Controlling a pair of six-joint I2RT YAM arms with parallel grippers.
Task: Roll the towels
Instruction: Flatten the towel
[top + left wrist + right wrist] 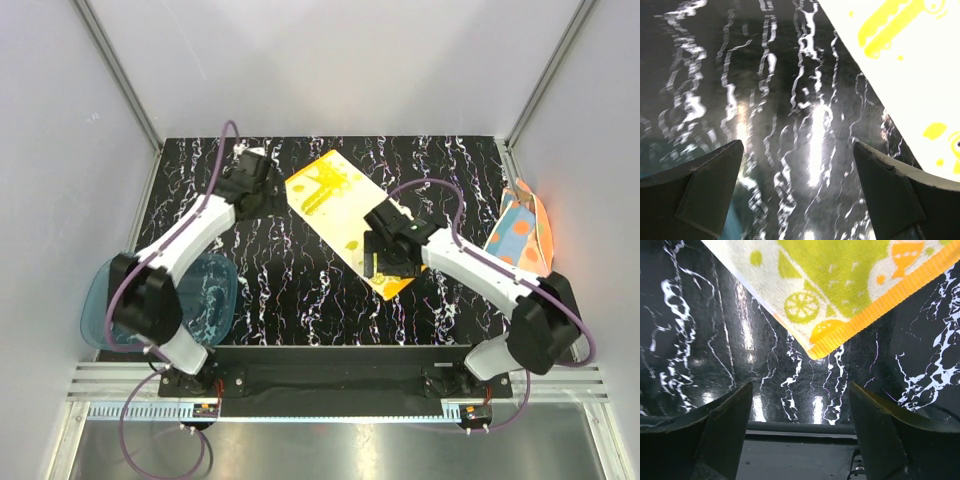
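Observation:
A yellow and white towel (345, 215) with fruit prints and an orange border lies flat and diagonal on the black marbled table (280, 290). My left gripper (262, 190) is open and empty at the towel's far left edge; the towel (910, 65) fills the upper right of the left wrist view. My right gripper (385, 262) is open and empty over the towel's near end; the orange-bordered corner (832, 337) shows just ahead of its fingers. A second, orange and blue dotted towel (520, 232) lies crumpled at the right edge.
A translucent blue bin (195, 300) stands at the near left, partly under my left arm. Grey walls enclose the table on three sides. The table's front edge (800, 427) shows close below my right gripper.

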